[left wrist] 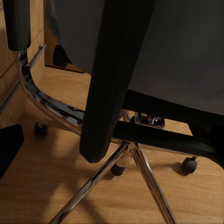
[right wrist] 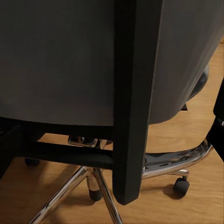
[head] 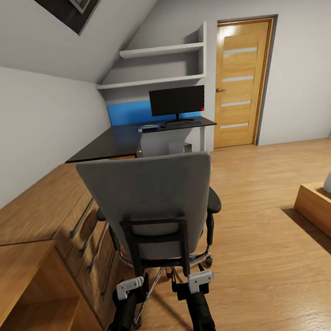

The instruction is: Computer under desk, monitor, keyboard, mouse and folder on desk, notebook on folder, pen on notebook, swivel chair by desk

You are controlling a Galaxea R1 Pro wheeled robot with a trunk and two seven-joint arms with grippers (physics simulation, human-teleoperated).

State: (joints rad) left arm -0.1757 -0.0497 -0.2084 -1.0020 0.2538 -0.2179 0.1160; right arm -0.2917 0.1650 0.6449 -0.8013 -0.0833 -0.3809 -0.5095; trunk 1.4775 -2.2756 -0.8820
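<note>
chair directly ahead of both grippers: grey fabric swivel chair with black frame and chrome five-star base (head: 154, 202), its back turned toward the robot. left gripper (head: 130, 288) sits low at the chair's black rear frame, just beside the left upright; right gripper (head: 198, 282) sits at the right upright, same height. both are up against the frame; whether contact is made i cannot tell. finger state of either gripper: cannot tell, the fingers are too small in the head view.

left wrist view: black upright bar of the chair (left wrist: 112, 79) right in front of the camera, chrome legs and black castors on the wood floor (left wrist: 37, 186) beyond it. right wrist view: same kind of bar close up, grey backrest behind it.

well beyond the chair: dark l-shaped desk (head: 106, 144) against the wall. on it, a black flat monitor (head: 178, 101), a dark keyboard (head: 181, 124) just in front of the monitor, and a small dark item (head: 148, 128) beside the keyboard, too small to identify. under the desk, a grey box-shaped computer (head: 179, 147).

off the left gripper's side: wooden drawer unit with bar handles (head: 63, 218). far back, beyond the right gripper: wooden door (head: 244, 87).
</note>
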